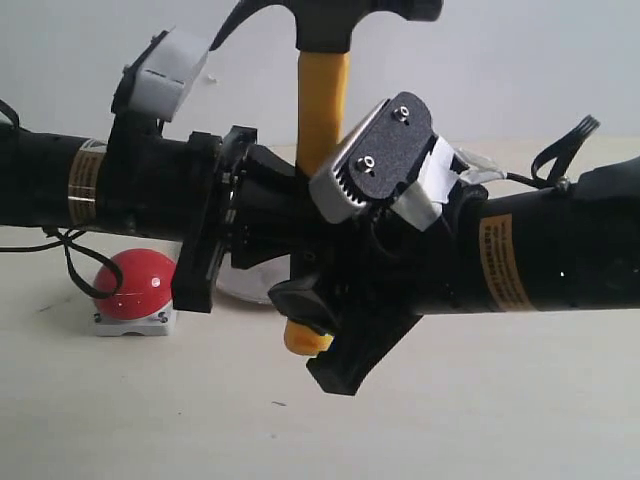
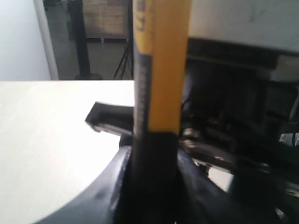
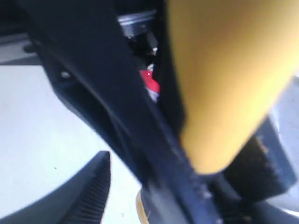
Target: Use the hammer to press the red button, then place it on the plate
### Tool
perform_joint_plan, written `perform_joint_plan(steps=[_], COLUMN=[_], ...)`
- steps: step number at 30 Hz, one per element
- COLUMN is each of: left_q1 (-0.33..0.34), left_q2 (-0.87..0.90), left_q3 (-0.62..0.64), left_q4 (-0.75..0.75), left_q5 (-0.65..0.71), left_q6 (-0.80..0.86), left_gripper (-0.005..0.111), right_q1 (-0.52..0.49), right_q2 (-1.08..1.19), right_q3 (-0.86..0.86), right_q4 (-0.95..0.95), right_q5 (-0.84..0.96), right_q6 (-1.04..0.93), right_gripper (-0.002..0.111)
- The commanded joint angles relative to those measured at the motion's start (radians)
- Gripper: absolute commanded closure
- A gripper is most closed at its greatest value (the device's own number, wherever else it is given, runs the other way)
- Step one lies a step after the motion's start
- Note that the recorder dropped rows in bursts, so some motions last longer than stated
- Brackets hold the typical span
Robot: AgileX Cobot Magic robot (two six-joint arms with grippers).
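Note:
The hammer (image 1: 322,95) stands upright in mid-air between both arms, dark head on top, yellow looped end (image 1: 305,340) at the bottom. My left gripper (image 1: 262,205) comes in from the left and is shut on the black handle (image 2: 154,172), just under the yellow neck (image 2: 161,65). My right gripper (image 1: 325,335) meets it from the right, lower on the handle. Its ribbed finger (image 3: 93,196) stands apart from the handle, with table showing between them. The red button (image 1: 135,283) sits on its grey base at the left. Only a sliver of the plate (image 1: 240,288) shows below the left gripper.
The pale table (image 1: 480,400) runs across the front and right under the arms. A loose black cable (image 1: 70,260) hangs from the left arm close to the button. A white wall stands behind.

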State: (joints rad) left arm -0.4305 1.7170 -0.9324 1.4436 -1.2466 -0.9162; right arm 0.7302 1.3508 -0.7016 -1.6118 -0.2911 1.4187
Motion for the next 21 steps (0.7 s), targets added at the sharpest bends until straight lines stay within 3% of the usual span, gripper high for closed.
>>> perform_joint_plan(steps=[1,7,21], left_q1=[0.002,0.044,0.252], left_q2=[0.001,0.001,0.001], left_q3=[-0.001,-0.001,0.065], left_q4=[-0.079,-0.117,-0.249], left_q5=[0.026,0.026,0.026], left_q6=[-0.004,-0.004,0.001], left_gripper=[0.107,0.107,0.107], right_q1=[0.003,0.003,0.003], right_q2=[-0.011,-0.011,-0.011], right_q3=[-0.016,-0.016,-0.014], right_q4=[-0.011,-0.085,-0.125], right_q5=[-0.039,-0.026,0.009], right_q6=[0.031,0.107,0.161], right_gripper=[0.04,0.036,0.036])
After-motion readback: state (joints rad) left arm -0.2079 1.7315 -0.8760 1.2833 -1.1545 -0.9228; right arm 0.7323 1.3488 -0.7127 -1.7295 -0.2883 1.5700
